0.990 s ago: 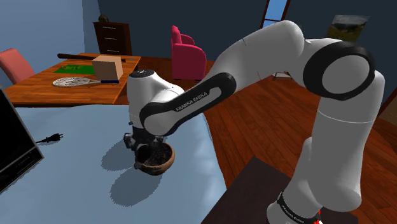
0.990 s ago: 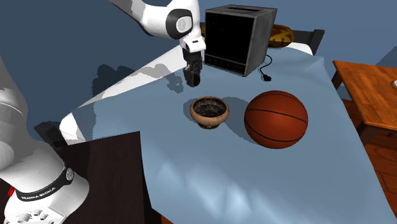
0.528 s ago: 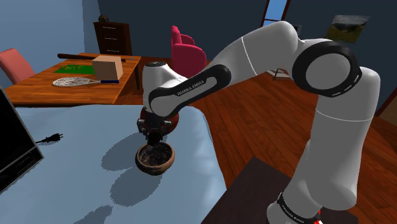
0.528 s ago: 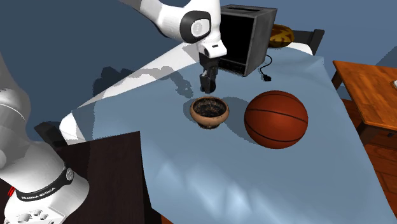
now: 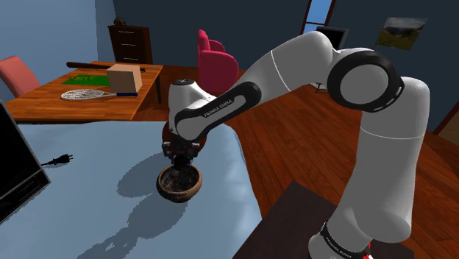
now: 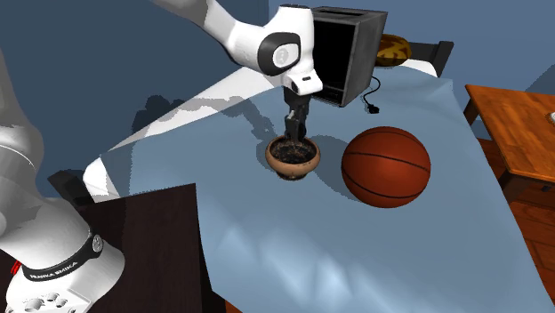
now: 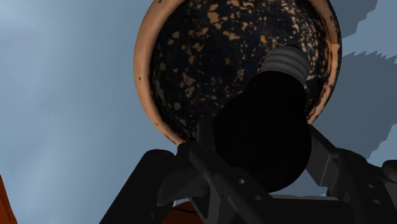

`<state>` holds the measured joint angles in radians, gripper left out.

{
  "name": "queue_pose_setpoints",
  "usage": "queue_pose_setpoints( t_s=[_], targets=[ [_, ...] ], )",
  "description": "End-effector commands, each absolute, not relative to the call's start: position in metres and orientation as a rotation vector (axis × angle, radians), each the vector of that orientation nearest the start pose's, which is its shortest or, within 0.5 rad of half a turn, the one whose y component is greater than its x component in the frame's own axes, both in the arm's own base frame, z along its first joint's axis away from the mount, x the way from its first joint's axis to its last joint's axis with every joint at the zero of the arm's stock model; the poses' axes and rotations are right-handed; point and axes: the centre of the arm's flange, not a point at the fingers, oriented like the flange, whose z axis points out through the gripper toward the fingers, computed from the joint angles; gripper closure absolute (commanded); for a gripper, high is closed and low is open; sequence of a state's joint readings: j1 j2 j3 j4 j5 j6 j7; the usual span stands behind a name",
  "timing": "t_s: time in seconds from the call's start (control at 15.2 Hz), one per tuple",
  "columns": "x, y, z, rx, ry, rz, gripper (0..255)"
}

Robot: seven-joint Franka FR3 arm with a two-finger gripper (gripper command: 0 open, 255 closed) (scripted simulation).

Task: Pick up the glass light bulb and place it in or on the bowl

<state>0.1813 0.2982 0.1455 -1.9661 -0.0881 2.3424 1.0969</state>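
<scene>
My gripper (image 7: 257, 159) pinches the dark bulb (image 7: 270, 108) above the bowl (image 7: 143, 70). Released here, over the middle, I expect it would drop into the bowl.

Noted: bowl (image 7: 191, 57) tan-rimmed, interior black mottled orange; light bulb (image 7: 261, 127) black, base ribbed grey; basketball (image 6: 386, 166) rust-orange, dark seams.

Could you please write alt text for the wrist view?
The black gripper holds a dark light bulb, grey screw base forward, over the mouth of a speckled brown bowl on a blue-grey table.
</scene>
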Motion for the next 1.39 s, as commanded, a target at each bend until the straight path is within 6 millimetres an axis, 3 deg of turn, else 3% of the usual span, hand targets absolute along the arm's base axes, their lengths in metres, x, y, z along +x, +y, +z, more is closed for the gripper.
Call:
queue_pose_setpoints(
  t_s=[0.0,0.4,0.92,0.99,1.32],
  targets=[
    [0.586,0.192,0.32,-2.904,1.092,-0.121,255],
    [0.586,0.192,0.287,-2.904,1.092,-0.121,255],
    [0.586,0.192,0.287,-2.904,1.092,-0.121,255],
    [0.586,0.192,0.287,-2.904,1.092,-0.121,0],
    [0.586,0.192,0.287,-2.904,1.092,-0.121,0]
  ],
)
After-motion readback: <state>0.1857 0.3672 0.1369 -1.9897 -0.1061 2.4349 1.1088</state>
